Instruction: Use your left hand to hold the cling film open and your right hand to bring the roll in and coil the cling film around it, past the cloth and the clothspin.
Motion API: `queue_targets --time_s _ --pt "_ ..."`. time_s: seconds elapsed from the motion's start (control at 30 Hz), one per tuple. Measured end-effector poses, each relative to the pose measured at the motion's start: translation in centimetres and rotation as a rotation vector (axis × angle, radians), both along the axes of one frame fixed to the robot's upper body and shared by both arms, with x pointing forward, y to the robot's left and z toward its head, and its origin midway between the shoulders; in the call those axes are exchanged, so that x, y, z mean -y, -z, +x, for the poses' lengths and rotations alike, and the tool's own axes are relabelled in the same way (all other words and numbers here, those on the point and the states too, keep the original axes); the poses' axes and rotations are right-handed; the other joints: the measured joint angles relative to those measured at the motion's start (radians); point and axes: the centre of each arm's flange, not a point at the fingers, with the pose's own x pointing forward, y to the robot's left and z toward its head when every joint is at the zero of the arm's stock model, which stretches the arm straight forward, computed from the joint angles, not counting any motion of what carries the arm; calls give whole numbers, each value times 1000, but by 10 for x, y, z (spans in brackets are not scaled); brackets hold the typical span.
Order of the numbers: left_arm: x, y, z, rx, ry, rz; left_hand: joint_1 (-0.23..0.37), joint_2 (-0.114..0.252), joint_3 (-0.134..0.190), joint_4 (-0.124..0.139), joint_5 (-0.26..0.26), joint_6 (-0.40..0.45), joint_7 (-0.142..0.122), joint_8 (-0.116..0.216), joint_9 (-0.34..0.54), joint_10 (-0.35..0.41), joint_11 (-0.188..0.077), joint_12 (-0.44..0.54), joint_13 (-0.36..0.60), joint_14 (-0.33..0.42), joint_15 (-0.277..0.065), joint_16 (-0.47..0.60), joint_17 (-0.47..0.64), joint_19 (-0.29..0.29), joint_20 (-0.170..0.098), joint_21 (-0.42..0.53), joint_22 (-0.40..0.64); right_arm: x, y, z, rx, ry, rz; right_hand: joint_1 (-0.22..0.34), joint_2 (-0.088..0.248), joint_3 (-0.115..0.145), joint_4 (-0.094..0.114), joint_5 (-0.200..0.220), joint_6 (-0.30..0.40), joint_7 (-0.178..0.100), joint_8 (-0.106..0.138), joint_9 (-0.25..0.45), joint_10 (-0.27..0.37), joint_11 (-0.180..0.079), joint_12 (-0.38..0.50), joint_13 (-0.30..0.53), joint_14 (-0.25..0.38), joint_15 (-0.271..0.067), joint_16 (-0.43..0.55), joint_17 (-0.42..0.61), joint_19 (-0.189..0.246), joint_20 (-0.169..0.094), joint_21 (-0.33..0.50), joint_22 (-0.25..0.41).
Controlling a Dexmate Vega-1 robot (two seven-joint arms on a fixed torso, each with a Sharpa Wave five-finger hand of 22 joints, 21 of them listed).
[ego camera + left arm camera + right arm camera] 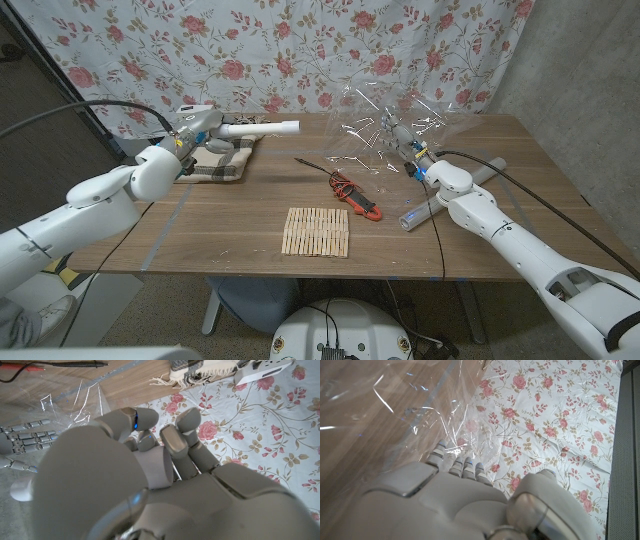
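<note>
Crinkling cling film (395, 125) veiling right hand (407, 152)

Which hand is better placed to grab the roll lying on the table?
Right. The roll lies beside the right forearm, near the right hand, which is up in the cling film. The left hand is far across the table, over the cloth.

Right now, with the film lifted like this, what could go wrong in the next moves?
1. The cling film hangs crumpled from the right hand alone, so it may stick to itself or to the fingers.
2. The red meter and its leads lie just beside the film; a low sweep could drag them.
3. The left hand is far off by the cloth, and crossing over could scatter the clothespins.
</note>
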Motion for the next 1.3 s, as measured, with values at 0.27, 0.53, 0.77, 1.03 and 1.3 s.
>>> queue_targets --time_s 0.27,0.53,0.77,1.03,1.3 --pt "5 8 -2 57 -3 4 -8 1 17 0 9 9 2 11 -64 11 -4 -4 0 7 -4 0 -1 0 0 0 -3 -3 -2 -5 3 -10 -16 0 0 3 -3 0 0 0 0 0 0 0 0 0 0 0 0 0 0 0 0 0" --pt "8 15 0 91 4 -11 -10 -1 18 0 9 14 0 11 -64 16 -2 -8 0 11 0 0 -3 0 0 4 -7 -6 -5 -7 3 -18 -30 0 0 3 -3 -4 0 0 0 0 0 0 0 0 0 0 0 0 0 0 0 0" --pt "9 16 1 111 6 -12 -14 3 26 -1 9 14 0 11 -64 18 0 -8 0 11 0 0 0 0 0 4 -13 -9 -7 -8 7 -23 -36 2 2 7 -7 -4 -2 2 0 0 0 0 0 0 0 0 0 0 0 0 0 0" --pt "8 17 2 129 7 -35 -14 3 26 -1 9 14 0 11 -64 18 0 -8 0 15 -4 0 0 0 0 4 -18 -9 -7 -9 10 -24 -38 8 8 13 -13 -4 -8 0 0 0 -4 4 0 0 -1 1 0 0 0 0 0 0" --pt "6 20 6 140 2 -90 -13 3 26 -1 9 14 0 11 -64 18 0 -8 0 14 -4 0 -2 0 0 4 -28 -7 -7 -10 24 -20 -42 42 4 28 -28 -4 -27 4 -5 0 -22 4 0 1 -21 12 0 0 -19 1 0 0"
